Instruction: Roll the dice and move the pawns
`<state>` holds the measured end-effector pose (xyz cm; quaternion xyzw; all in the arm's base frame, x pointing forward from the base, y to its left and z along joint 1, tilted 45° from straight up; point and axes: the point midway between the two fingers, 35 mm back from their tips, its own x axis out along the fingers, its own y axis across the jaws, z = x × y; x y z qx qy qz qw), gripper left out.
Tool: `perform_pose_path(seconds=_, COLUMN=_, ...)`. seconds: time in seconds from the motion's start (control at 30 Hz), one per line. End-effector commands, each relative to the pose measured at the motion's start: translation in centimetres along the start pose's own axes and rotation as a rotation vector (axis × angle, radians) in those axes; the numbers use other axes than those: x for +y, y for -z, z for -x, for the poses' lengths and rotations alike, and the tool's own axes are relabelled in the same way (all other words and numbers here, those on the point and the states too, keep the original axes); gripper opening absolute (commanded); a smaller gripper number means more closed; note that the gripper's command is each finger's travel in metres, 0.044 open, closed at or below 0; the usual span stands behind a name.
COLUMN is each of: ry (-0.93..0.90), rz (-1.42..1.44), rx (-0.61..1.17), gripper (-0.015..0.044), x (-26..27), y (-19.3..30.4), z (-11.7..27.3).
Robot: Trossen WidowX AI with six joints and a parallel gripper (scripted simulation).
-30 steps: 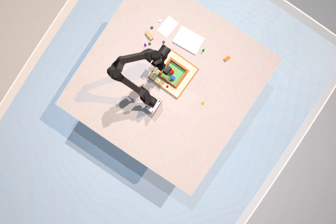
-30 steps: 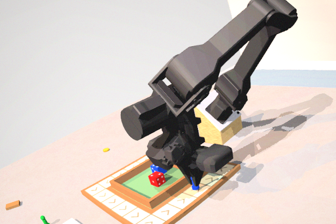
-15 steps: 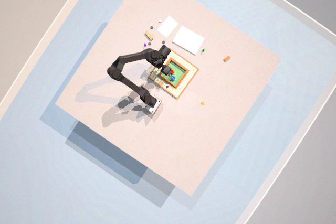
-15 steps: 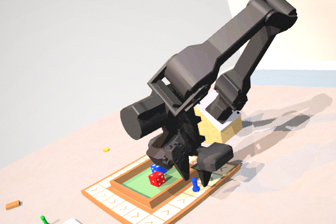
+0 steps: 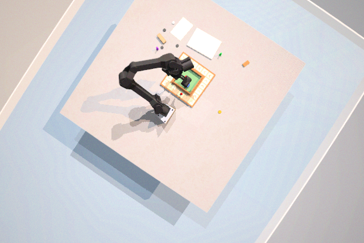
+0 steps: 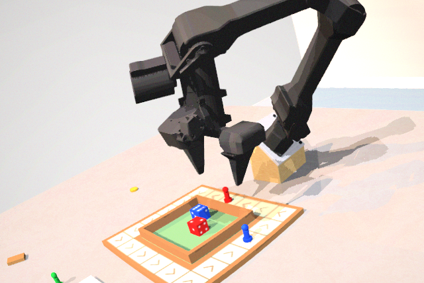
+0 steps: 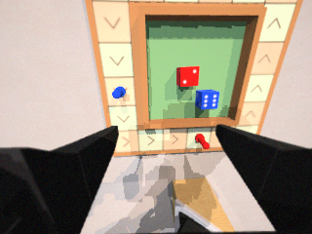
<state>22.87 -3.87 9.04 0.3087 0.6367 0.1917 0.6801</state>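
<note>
The red die [image 6: 198, 226] [image 7: 188, 76] and the blue die [image 6: 200, 211] [image 7: 207, 99] lie in the green-floored tray [image 6: 220, 239] [image 7: 140, 63]. The red die shows two dots on top, the blue die six. The blue pawn [image 6: 246, 233] [image 7: 118, 92] stands on the left column of squares in the wrist view, two squares up from the corner. The red pawn [image 5: 181, 94] [image 6: 226, 195] [image 7: 202, 140] stands on the row nearest the arm's base. My gripper [image 6: 219, 178] [image 7: 167, 129] is open and empty, above the board, touching neither pawn. The arm hides the blue pawn in the top view.
The board [image 5: 208, 78] surrounds the tray. Behind it lie two white slabs [image 5: 181, 28] [image 5: 203, 43]. A purple pawn [image 5: 157, 48], a tan block [image 5: 161, 38], dark discs, a green pawn [image 5: 220, 54], an orange block [image 5: 245, 63] and a yellow disc [image 5: 219, 111] are around the board.
</note>
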Motion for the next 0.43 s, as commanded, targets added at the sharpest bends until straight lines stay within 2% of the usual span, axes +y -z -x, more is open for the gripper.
perform_pose_path(seconds=0.0, ry=-0.003, rz=0.006, rx=0.015, gripper=0.0440, x=-3.0, y=2.2, z=1.8)
perform_pose_path(seconds=0.17, ry=-0.043, rz=0.038, rx=0.021, gripper=0.0440, x=-5.8, y=5.9, z=4.1)
perform_pose_path(seconds=0.2, ry=-0.015, rz=0.021, rx=0.011, gripper=0.0440, x=-4.8, y=4.2, z=3.3)
perform_pose_path(seconds=0.4, ry=-0.015, rz=0.021, rx=0.011, gripper=0.0440, x=-4.8, y=4.2, z=3.3)
